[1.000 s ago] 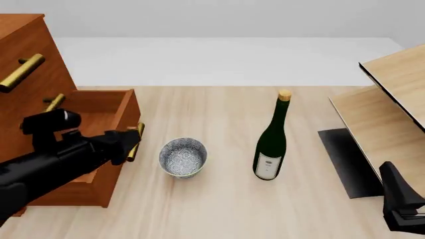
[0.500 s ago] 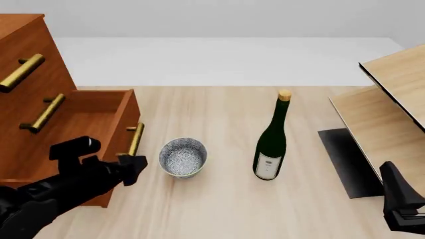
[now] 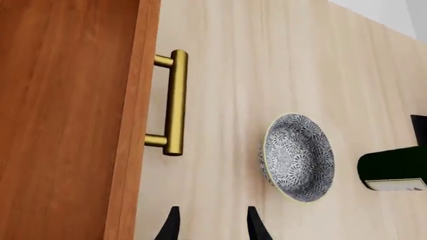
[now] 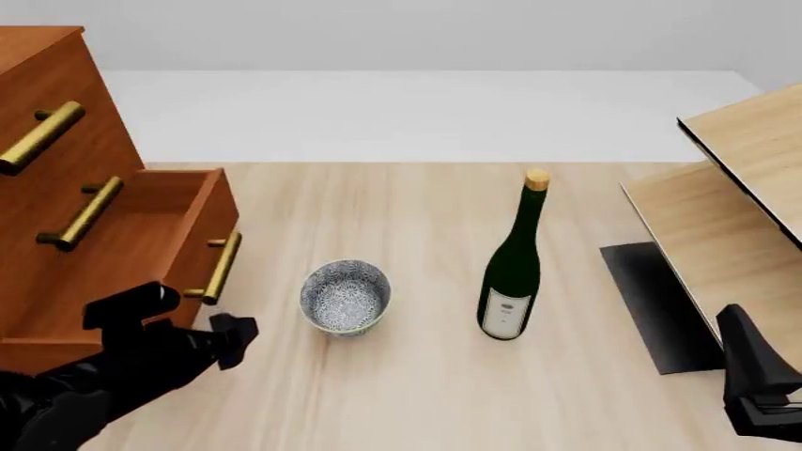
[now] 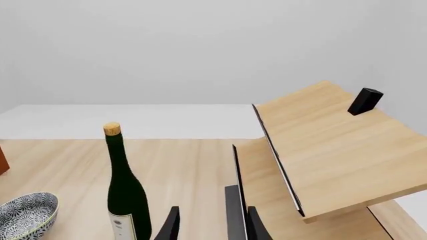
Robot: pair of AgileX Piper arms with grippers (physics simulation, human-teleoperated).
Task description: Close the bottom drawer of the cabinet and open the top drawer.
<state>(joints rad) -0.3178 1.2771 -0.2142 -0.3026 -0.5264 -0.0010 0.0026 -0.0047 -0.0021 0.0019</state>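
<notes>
Left end effector lower now, bottom drawer further in.

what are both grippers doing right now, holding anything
Left gripper: open, holding nothing, beside the reddish-brown wooden bottom drawer and its brass bar handle.
Right gripper: open, holding nothing, away from the cabinet.

Pale wooden table, grey wall

The front view looks down the counter; the left wrist hangs close above it; all three share the bowl.
</notes>
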